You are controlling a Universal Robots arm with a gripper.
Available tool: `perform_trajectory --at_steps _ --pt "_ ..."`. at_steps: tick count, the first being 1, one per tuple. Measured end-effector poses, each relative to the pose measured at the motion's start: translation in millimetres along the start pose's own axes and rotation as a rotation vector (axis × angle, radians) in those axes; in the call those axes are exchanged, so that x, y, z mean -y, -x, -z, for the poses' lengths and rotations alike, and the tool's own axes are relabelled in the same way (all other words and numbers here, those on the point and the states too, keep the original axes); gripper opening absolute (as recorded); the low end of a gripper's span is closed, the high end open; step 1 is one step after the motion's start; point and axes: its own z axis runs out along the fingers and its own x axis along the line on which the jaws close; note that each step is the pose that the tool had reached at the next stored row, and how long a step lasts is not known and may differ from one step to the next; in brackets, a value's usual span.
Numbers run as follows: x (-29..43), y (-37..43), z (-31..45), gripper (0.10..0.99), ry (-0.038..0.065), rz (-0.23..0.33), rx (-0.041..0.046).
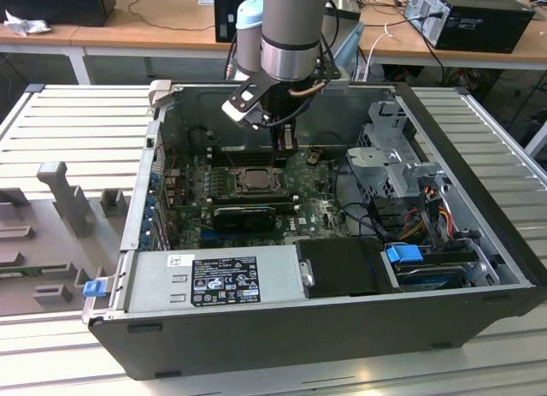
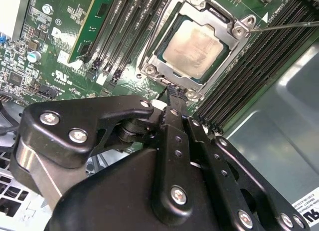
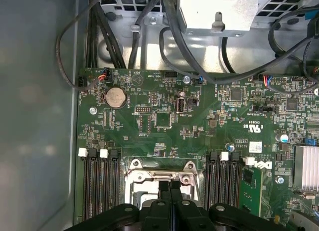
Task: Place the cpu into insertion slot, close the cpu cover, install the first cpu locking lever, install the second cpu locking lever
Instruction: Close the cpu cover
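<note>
The cpu (image 2: 194, 46), silver top up, lies in the insertion slot (image 2: 214, 11) on the green motherboard (image 3: 164, 121). The grey cpu cover (image 2: 158, 71) lies flat around it. A thin wire locking lever (image 2: 284, 25) reaches out from one corner of the socket over the memory slots. My gripper (image 2: 173, 90) is shut with nothing between its fingers, and its tip sits at the edge of the cover frame (image 3: 149, 172). In the exterior view the gripper (image 1: 282, 152) points down just behind the cpu (image 1: 254, 179).
Black memory slots (image 2: 259, 56) flank the socket on both sides. A black graphics card (image 1: 244, 216) lies in front of it. The power supply (image 1: 218, 280), the drive cage (image 1: 393, 156) and loose cables (image 3: 144, 36) crowd the open case. A grey fixture (image 1: 60, 191) stands at the exterior view's left.
</note>
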Motion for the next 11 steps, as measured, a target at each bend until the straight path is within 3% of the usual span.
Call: perform_trajectory --at_steps 4,11 --pt "3.7 -0.1 0.0 0.106 0.000 0.000 -0.0001" --pt "24.2 -0.7 -5.1 0.106 0.000 0.000 -0.0015"
